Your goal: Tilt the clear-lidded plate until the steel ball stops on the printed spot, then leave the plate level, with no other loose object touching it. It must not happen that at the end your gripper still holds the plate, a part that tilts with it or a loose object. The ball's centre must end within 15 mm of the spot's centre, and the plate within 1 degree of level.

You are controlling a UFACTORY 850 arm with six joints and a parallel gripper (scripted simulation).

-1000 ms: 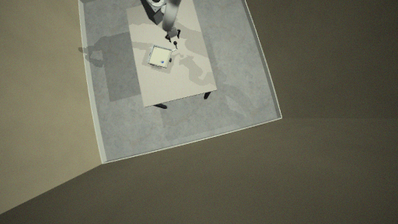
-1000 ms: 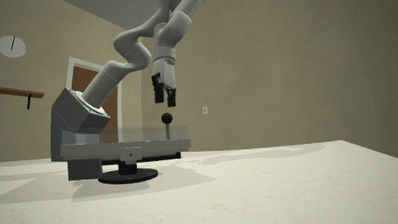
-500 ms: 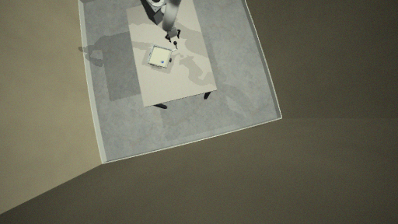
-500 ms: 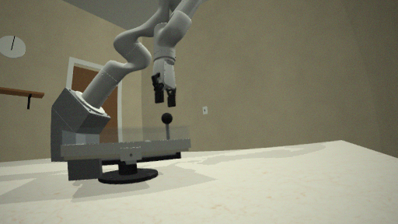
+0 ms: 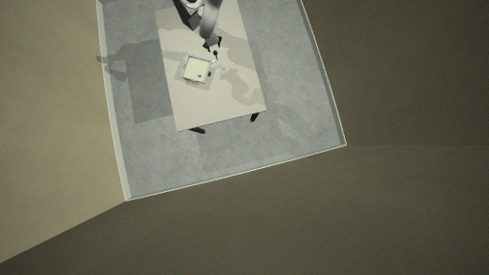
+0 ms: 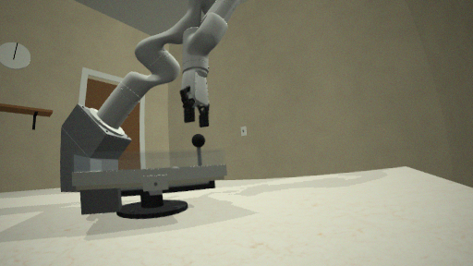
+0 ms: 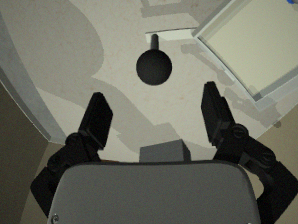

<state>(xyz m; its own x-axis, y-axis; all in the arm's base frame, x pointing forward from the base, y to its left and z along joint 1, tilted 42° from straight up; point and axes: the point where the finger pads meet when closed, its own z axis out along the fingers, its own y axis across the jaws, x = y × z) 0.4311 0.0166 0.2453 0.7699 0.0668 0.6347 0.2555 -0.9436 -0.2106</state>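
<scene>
From the top view, the plate (image 5: 196, 69) (image 6: 150, 177) (image 7: 260, 42) sits on the bench (image 5: 217, 102) (image 6: 296, 222) (image 7: 55, 40), near the arm's end, with a small blue mark (image 5: 199, 76) (image 7: 291, 1) on its pale face, toward the edge away from the arm's base; I take that for the printed spot. The steel ball cannot be made out, so whether it is on the spot is not to be told. The claw (image 5: 212, 44) (image 6: 196, 124) (image 7: 153, 98) is just beside the plate, over the side where the knobbed handle stands. In the exterior view the plate rides on a black round foot (image 6: 152, 209) and looks slightly off level, its handle side a touch higher, though the viewing angle may play a part. The arm reaches up and over, and the claw points down above the black knob (image 5: 215, 52) (image 6: 198, 140) (image 7: 154, 67), apart from it. In the wrist view the claw's fingers are spread wide with nothing between them, the knob ahead of the fingertips. Gripping the knob, tilting, levelling and letting go all seem to be left; only the approach looks largely done.

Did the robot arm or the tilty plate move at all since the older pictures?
Nothing has visibly moved. The gripper is open above the black knob, as before, with nothing taken or let go. The plate keeps the same slant. Any tiny ball movement is too small to tell.
</scene>
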